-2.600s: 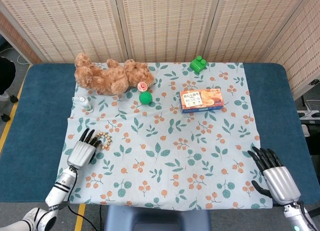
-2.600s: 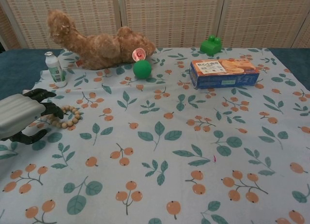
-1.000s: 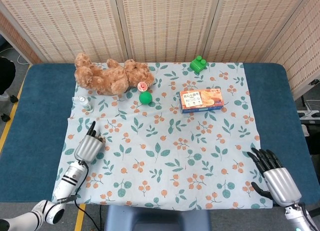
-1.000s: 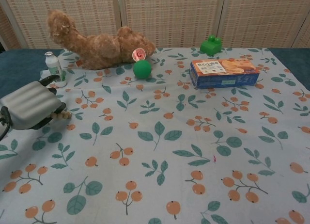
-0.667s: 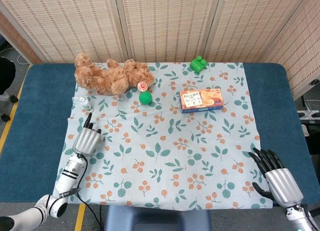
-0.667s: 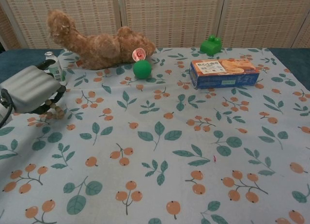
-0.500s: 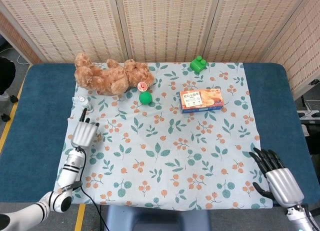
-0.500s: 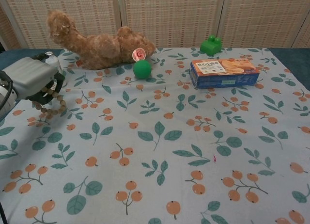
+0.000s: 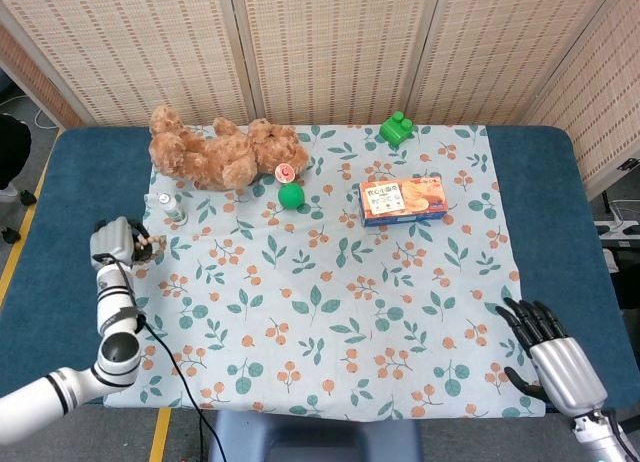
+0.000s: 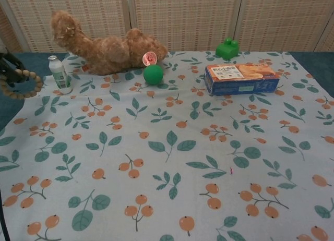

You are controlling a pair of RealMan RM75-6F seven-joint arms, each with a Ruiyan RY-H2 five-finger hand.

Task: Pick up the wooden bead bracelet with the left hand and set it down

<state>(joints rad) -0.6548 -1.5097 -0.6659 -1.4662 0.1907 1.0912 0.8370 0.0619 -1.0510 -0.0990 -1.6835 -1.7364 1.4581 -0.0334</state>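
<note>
The wooden bead bracelet (image 9: 148, 246) is off the cloth, dangling from my left hand (image 9: 113, 242), which is raised above the cloth's left edge. In the chest view the bracelet (image 10: 22, 96) hangs as a loop at the far left, and only the dark fingers (image 10: 7, 61) of that hand show at the frame's edge, pinching the loop from above. My right hand (image 9: 556, 362) hovers above the near right corner of the cloth with its fingers spread and nothing in it.
A small white bottle (image 9: 168, 206) stands just behind the left hand. A brown plush camel (image 9: 215, 152), green ball (image 9: 290, 195), biscuit box (image 9: 403, 200) and green block (image 9: 397, 129) lie along the back of the floral cloth (image 9: 330, 312).
My left hand closed on the bracelet, lifted it off the cloth and carried it up and to the left. The right hand stayed put.
</note>
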